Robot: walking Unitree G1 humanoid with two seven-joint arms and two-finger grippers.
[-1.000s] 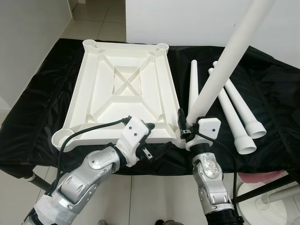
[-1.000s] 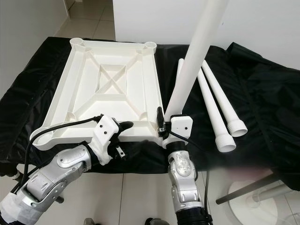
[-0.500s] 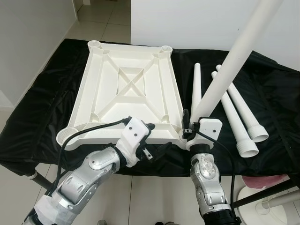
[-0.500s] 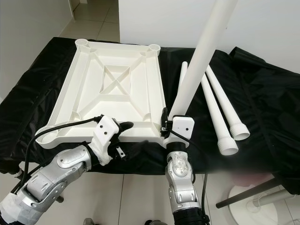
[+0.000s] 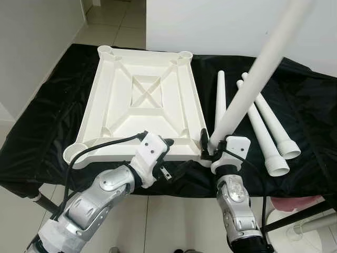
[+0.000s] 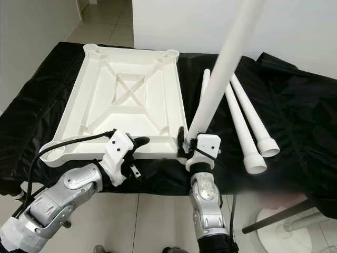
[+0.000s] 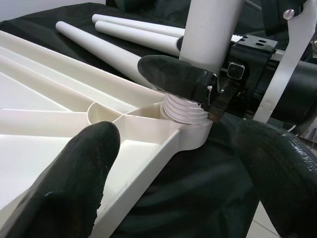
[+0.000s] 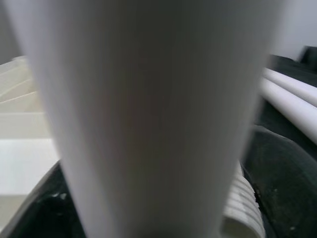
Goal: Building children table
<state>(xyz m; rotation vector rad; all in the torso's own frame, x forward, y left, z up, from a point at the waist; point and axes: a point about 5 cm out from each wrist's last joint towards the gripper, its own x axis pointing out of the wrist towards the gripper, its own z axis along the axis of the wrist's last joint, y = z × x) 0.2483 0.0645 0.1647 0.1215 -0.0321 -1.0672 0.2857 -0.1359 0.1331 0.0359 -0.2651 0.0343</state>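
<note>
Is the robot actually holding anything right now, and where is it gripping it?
Yes. The right gripper grips a white table leg near its threaded bottom end, at the tabletop's corner socket. The left gripper holds nothing.

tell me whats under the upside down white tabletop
A black cloth lies under the tabletop and spreads past every edge. What supports the cloth is covered. The near corner socket holds the threaded leg.

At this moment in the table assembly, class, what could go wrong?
1. The leg in the right end effector leans, so its thread may cross in the corner socket.
2. The tabletop could slide on the black sheet.
</note>
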